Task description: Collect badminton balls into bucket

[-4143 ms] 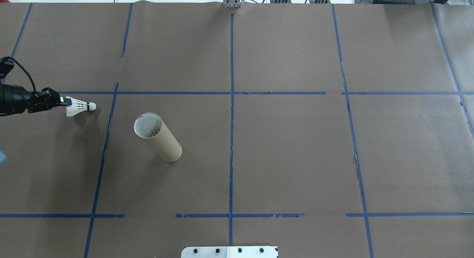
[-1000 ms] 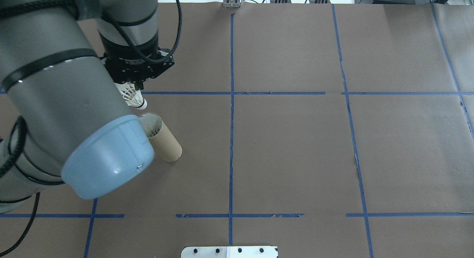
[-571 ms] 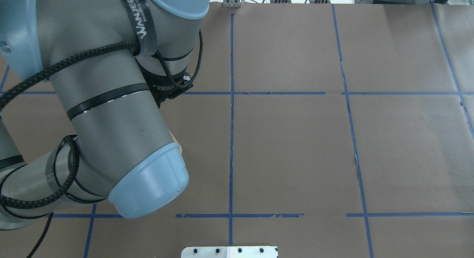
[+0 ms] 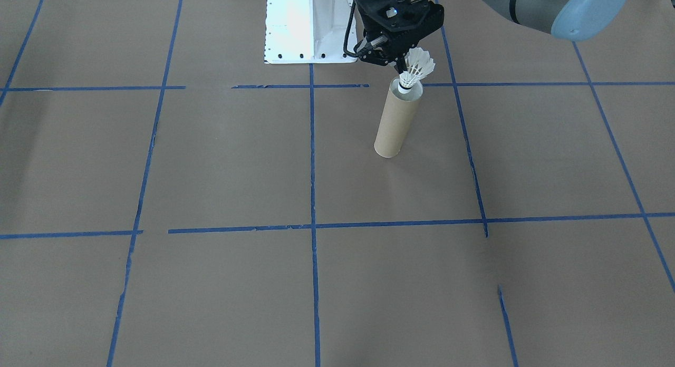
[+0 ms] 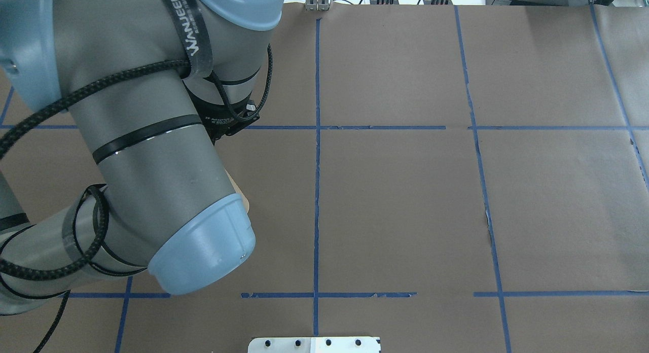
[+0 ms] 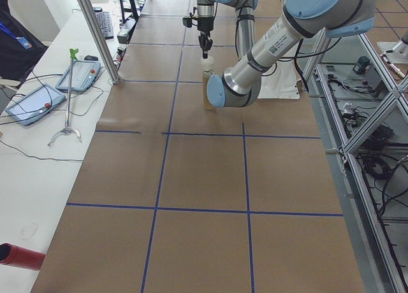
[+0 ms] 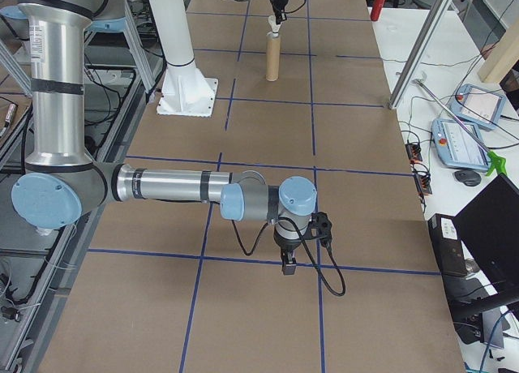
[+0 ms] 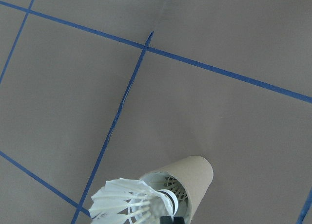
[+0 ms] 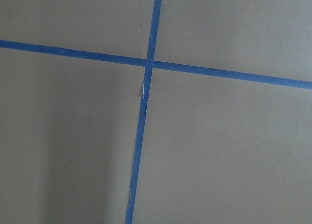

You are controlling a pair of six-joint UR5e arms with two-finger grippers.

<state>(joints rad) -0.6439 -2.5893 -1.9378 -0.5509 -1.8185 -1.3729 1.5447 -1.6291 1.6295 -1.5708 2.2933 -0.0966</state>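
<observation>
Front-facing view: the left gripper [image 4: 405, 66] is pinching the shuttlecock [image 4: 414, 70] by its white feather skirt, cork tip and black band sitting just inside the upright brown tube's [image 4: 396, 119] mouth. "WANJEED" is showing on an arm strap [image 5: 183, 22] in the overhead view. Whether the right gripper [image 7: 287, 267] is open or closed cannot be told.

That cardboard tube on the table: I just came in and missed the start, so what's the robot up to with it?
The left gripper holds a white shuttlecock by its feathers, cork tip down, right at the open top of the upright cardboard tube. The tip sits at the tube's mouth and the feathers are above the rim; it is not dropped in yet. The right gripper hangs idle over bare table, far from the tube.
</observation>
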